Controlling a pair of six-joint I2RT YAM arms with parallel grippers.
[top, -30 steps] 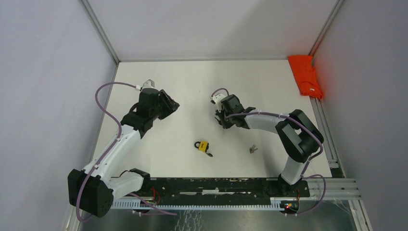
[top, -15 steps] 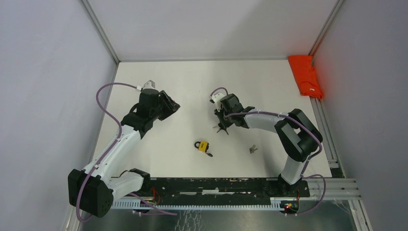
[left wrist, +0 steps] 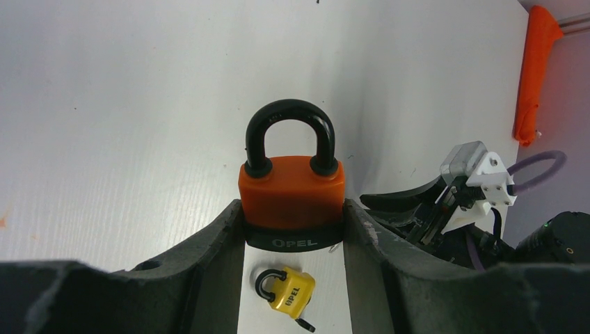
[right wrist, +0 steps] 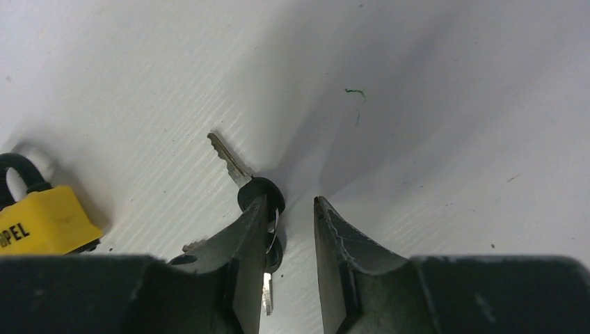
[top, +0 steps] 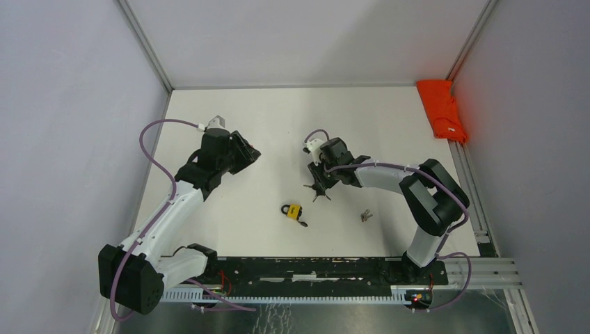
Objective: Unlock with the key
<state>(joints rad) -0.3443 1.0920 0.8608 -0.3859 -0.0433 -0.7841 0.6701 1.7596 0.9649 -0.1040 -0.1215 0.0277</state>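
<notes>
My left gripper (left wrist: 292,206) is shut on an orange padlock (left wrist: 292,191) with a black shackle, held above the table at the left (top: 245,153). My right gripper (right wrist: 289,205) stands open low over the table (top: 320,189). A bunch of black-headed keys (right wrist: 259,193) on a ring rests against the inner side of its left finger (right wrist: 247,236), one blade pointing up-left; nothing is gripped between the fingers. From above the keys (top: 317,188) show as dark spikes at the gripper's tip.
A yellow padlock (top: 293,211) with a key in it lies on the table just near-left of my right gripper, and shows in both wrist views (left wrist: 286,292) (right wrist: 43,224). A small bunch of silver keys lies to the right. An orange cloth (top: 442,110) sits at the far right corner.
My right gripper has opened and shifted slightly toward the near side; the key bunch is no longer pinched. The left arm and orange padlock have not moved.
</notes>
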